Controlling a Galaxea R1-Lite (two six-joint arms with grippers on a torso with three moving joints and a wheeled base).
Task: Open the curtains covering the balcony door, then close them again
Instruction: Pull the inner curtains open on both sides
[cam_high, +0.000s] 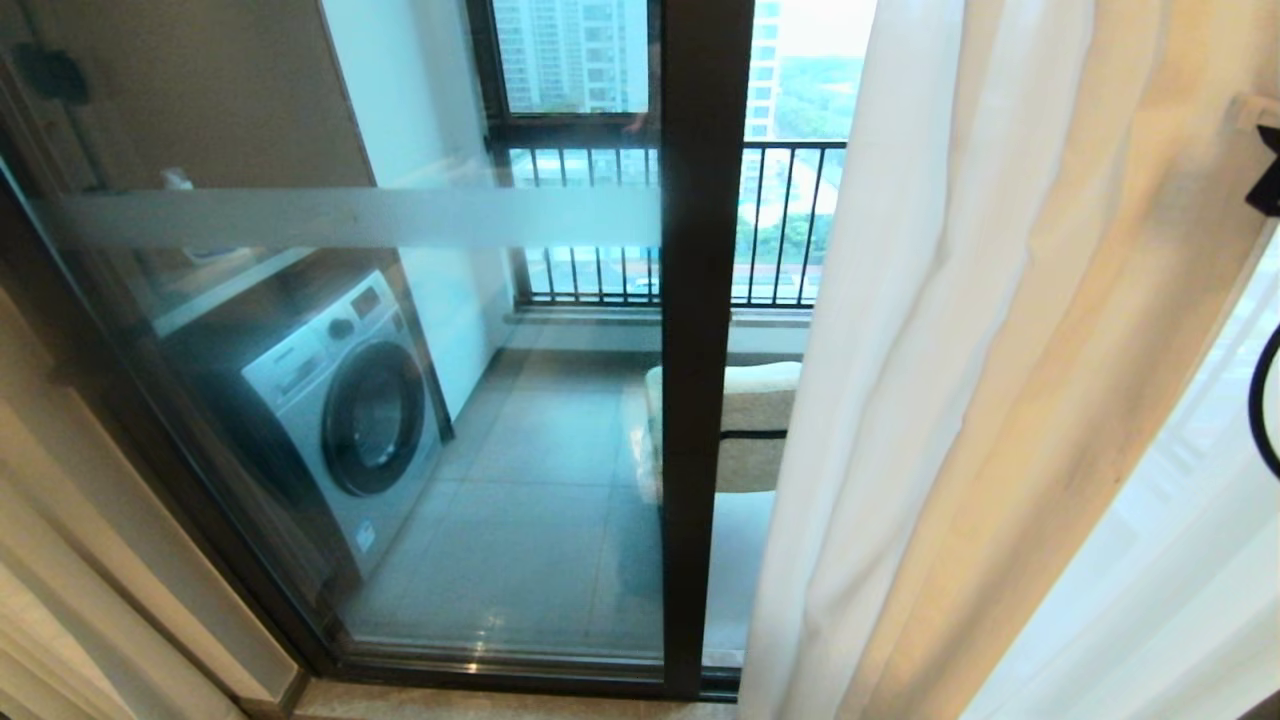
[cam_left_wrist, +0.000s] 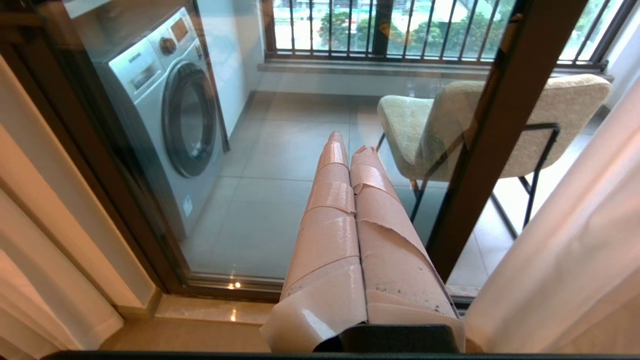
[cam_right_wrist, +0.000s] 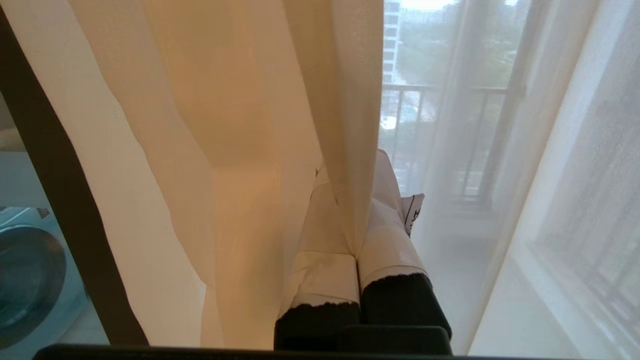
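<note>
**Curtain in the grip, door glass half bared**

The balcony door (cam_high: 700, 340) stands largely uncovered in the head view, its dark post at 12 o'clock and clear glass from 9 to 12 o'clock, showing a washing machine (cam_high: 345, 410) and a chair (cam_high: 750, 425) on the balcony. The curtains (cam_high: 1000, 350) hang gathered from 1 to 5 o'clock, a cream drape with a white sheer behind it. Judged from this, the opening is under way or done on this side; whether the pull now runs open or shut cannot be told, and the closing remains to be finished.

Only the right wrist view shows the grasp: the right gripper (cam_right_wrist: 356, 220), its 2 taped fingers (cam_right_wrist: 325, 270) pressed together, pinches the drape's edge fold at 6 o'clock of that picture. The head view shows only part of the right gripper, at its right edge.

The left wrist view alone shows the left gripper (cam_left_wrist: 350, 150), fingers closed on nothing, pointing at the glass, with the chair at 2 o'clock.
</note>
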